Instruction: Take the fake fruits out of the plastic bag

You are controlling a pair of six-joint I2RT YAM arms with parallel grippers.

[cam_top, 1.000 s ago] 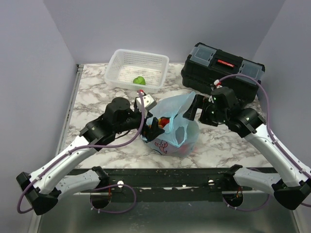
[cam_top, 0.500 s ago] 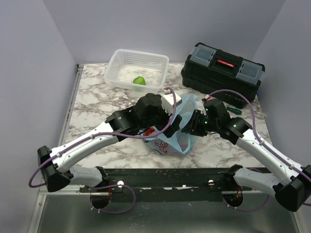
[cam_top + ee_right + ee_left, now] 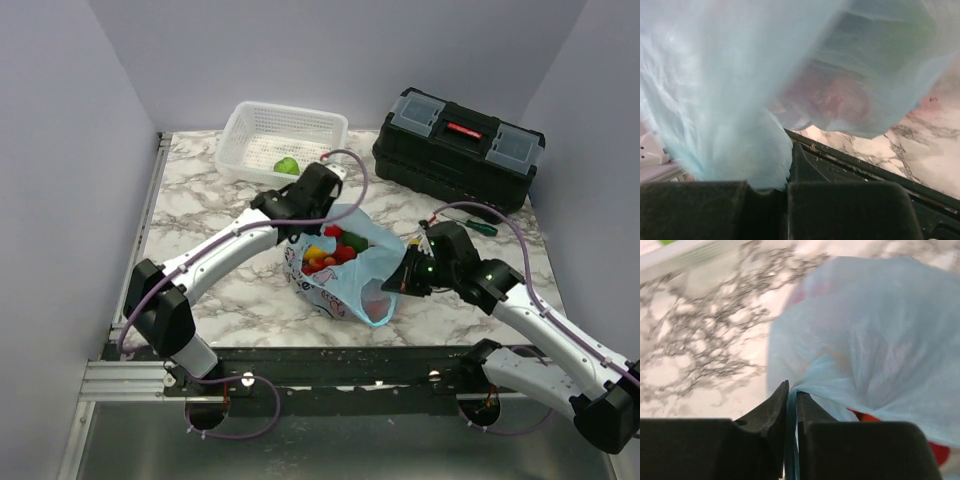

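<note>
The light-blue plastic bag lies at the middle of the marble table with its mouth spread open. Inside it the fake fruits show as red, yellow and green pieces. My left gripper is at the bag's far rim. In the left wrist view the left gripper is shut on a fold of the plastic bag, with a red fruit beneath the film. My right gripper is at the bag's right rim. In the right wrist view the right gripper is shut on the plastic bag.
A white lattice basket stands at the back with a light-green round fruit in it. A black toolbox sits at the back right, and a green-handled screwdriver lies in front of it. The table's front edge runs just beyond the bag.
Both grippers went from open to shut on the bag's rim. The left arm swung to the bag's far side, the right moved nearer, and the mouth now gapes with fruits showing.
</note>
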